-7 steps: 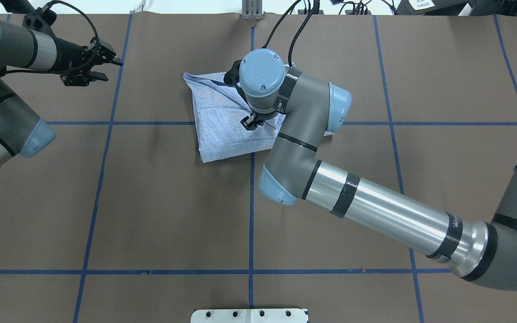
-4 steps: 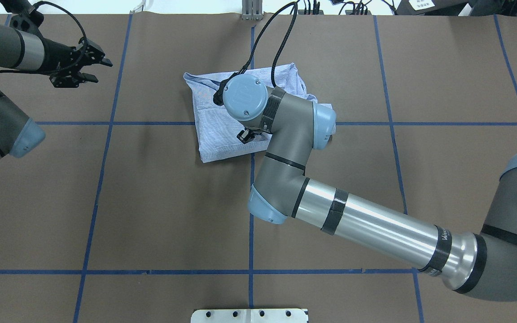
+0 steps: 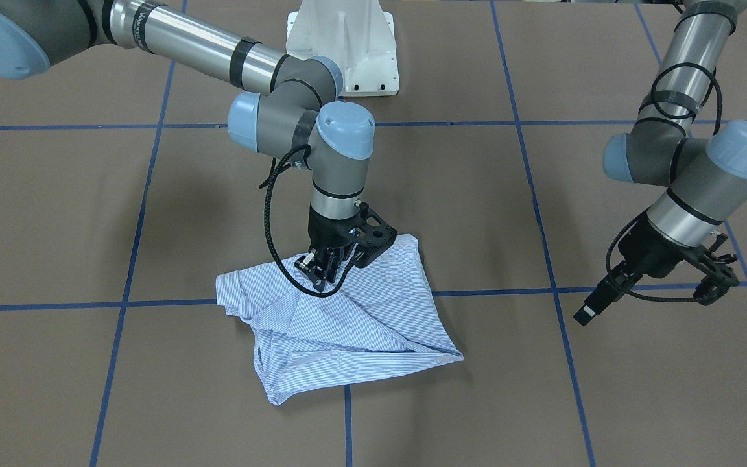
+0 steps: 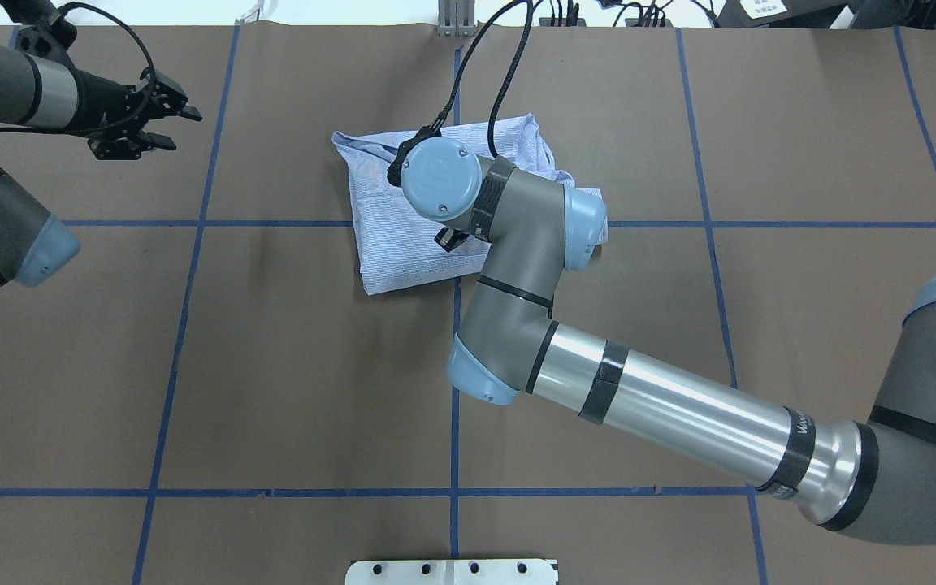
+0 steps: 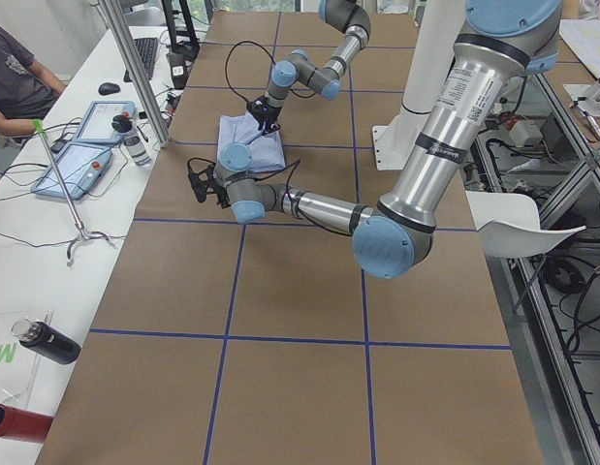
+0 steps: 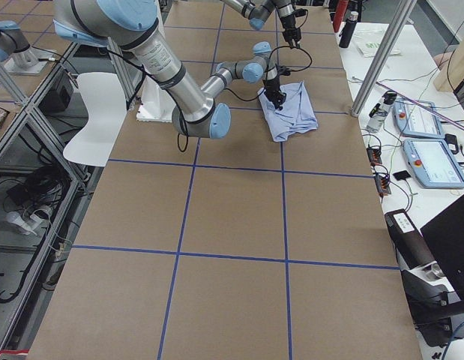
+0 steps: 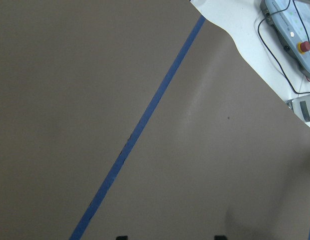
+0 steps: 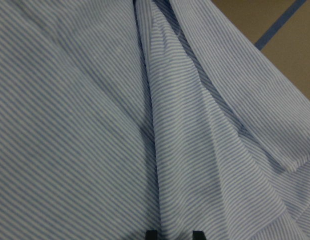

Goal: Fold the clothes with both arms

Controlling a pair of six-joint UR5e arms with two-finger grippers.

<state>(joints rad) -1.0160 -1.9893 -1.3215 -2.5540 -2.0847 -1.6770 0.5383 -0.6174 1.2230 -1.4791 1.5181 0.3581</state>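
**While the right gripper closes on it, the shirt lies part-folded on the table**

Where two blue tape lines cross on the far half of the table, the shirt lies in a rough bundle straddling the crossing. The fabric is finely striped in light blue and white. Several layers are folded over one another with their edges out of line, and one corner points toward the operators' side. Creases fan out from the point where the gripper is closing.

The right gripper points down at a slant with its fingers drawing close, and a raised ridge of cloth lies between them. Its wrist camera agrees: two black fingertips sit at the bottom edge, with the striped ridge running up between them.

The left gripper has its fingers spread and holds nothing. It hangs over bare table, well apart from the shirt, toward the far corner on the robot's left. Its wrist camera shows only brown surface, one tape line and the edge of a white bench carrying control pendants.

In the overhead view, the wrist joint of the right arm covers the closing fingers, and only a small black part shows below it. The front-facing view shows the fingers on the cloth plainly. The side views are too small to show the fingers closing.
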